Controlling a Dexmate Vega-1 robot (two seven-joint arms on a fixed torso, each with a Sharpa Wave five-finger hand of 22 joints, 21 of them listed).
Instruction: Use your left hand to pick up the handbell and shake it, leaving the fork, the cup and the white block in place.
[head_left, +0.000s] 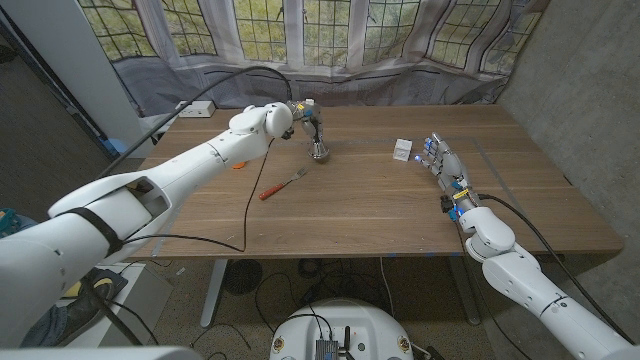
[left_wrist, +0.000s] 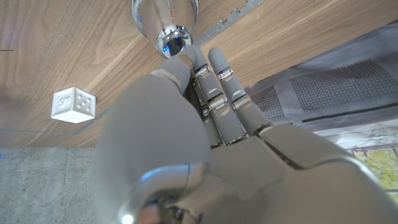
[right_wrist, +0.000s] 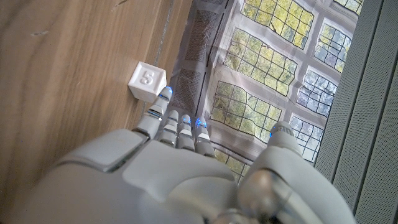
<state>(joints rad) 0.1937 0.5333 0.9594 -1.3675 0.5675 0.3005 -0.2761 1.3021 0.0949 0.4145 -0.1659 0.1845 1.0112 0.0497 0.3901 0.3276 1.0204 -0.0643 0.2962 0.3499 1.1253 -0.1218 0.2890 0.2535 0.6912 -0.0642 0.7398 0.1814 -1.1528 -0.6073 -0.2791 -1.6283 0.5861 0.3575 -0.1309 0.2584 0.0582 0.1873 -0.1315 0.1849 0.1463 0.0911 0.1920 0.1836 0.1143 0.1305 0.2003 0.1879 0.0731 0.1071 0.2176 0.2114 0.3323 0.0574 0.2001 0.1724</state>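
The silver handbell (head_left: 321, 152) stands upright on the wooden table (head_left: 360, 210), far of the middle. My left hand (head_left: 309, 120) is at its handle, fingers closed; in the left wrist view the fingertips (left_wrist: 214, 62) reach beside the bell's shiny knob (left_wrist: 173, 38). A fork with a red handle (head_left: 282, 184) lies near the bell. The white block (head_left: 402, 150) (left_wrist: 73, 104) (right_wrist: 147, 81) sits to the right, just ahead of my right hand (head_left: 441, 162), whose straight fingers (right_wrist: 177, 124) hold nothing. A bit of orange (head_left: 238, 166) peeks out beside my left forearm.
A white power strip (head_left: 197, 108) with a cable lies at the table's far left corner. A black cable (head_left: 247, 200) hangs from my left arm across the tabletop. Curtained windows back the far edge; a grey wall stands to the right.
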